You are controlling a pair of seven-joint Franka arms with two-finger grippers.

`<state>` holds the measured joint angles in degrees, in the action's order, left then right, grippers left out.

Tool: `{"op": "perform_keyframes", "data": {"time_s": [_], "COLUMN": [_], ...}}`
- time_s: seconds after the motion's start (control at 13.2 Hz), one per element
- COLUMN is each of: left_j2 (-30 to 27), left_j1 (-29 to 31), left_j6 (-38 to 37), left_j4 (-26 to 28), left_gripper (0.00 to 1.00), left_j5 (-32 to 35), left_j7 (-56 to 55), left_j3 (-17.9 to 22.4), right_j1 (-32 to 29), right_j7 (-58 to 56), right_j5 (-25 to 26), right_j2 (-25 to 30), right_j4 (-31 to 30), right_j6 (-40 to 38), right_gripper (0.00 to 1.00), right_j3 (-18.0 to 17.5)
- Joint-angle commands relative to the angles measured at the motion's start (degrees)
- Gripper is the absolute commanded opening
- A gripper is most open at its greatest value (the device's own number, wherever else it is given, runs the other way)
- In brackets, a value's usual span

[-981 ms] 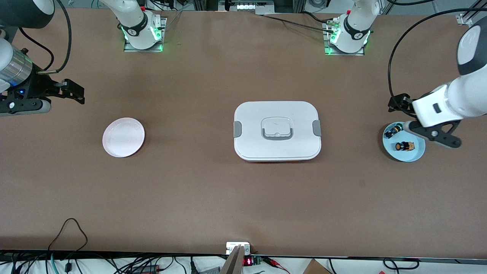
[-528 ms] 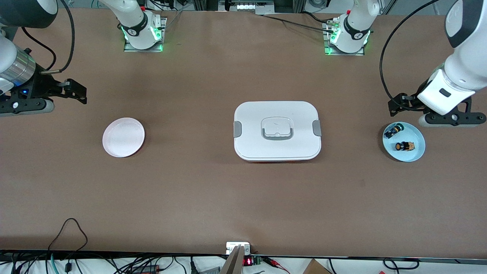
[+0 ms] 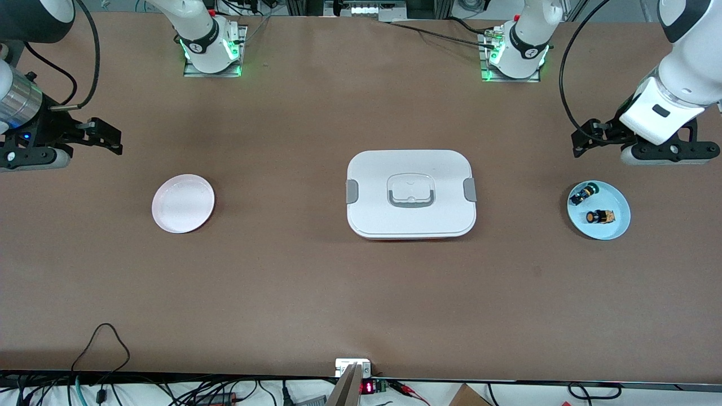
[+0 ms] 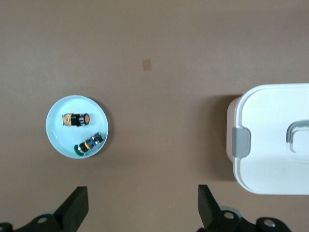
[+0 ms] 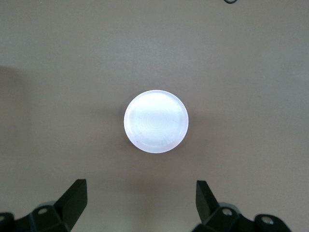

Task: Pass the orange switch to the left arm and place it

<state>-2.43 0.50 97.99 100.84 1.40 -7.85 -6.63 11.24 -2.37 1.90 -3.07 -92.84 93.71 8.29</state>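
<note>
The orange switch (image 3: 599,216) lies on its side on a light blue plate (image 3: 618,226) at the left arm's end of the table. It also shows in the left wrist view (image 4: 76,119). The white box (image 3: 411,193) stands mid-table and shows in the left wrist view (image 4: 275,140) as well. My left gripper (image 3: 668,153) is open and empty, up over bare table beside the blue plate (image 4: 59,137); its fingers stand wide apart (image 4: 143,203). My right gripper (image 3: 31,159) is open and empty (image 5: 141,198), up over bare table at the right arm's end.
A small black part with a green tip (image 3: 582,193) shares the blue plate, beside the switch (image 4: 89,144). An empty pale pink plate (image 3: 183,203) sits toward the right arm's end and shows in the right wrist view (image 5: 156,121). Cables lie along the table's front edge.
My left gripper has risen from over the blue plate and drawn back toward the bases, uncovering the plate. My right gripper has shifted only slightly.
</note>
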Motion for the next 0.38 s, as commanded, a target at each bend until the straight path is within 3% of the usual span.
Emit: {"op": "perform_keyframes", "data": {"time_s": [0.0, 0.3], "left_j2": [-0.6, -0.4], "left_j1": [-0.8, -0.7], "left_j6": [-3.2, -3.2], "left_j4": [-1.8, -2.0], "left_gripper": [1.00, 1.00], "left_j5": [-1.0, -1.0], "left_j7": [0.7, 0.7], "left_j3": [0.5, 0.5], "right_j1": [0.1, 0.1], "right_j7": [-0.7, -0.7], "right_j5": [-1.1, -1.1], "right_j2": [0.4, 0.4], "right_j4": [0.6, 0.6], "right_j6": [-0.9, -0.9], "right_gripper": [1.00, 1.00], "right_j3": [0.1, 0.0]}}
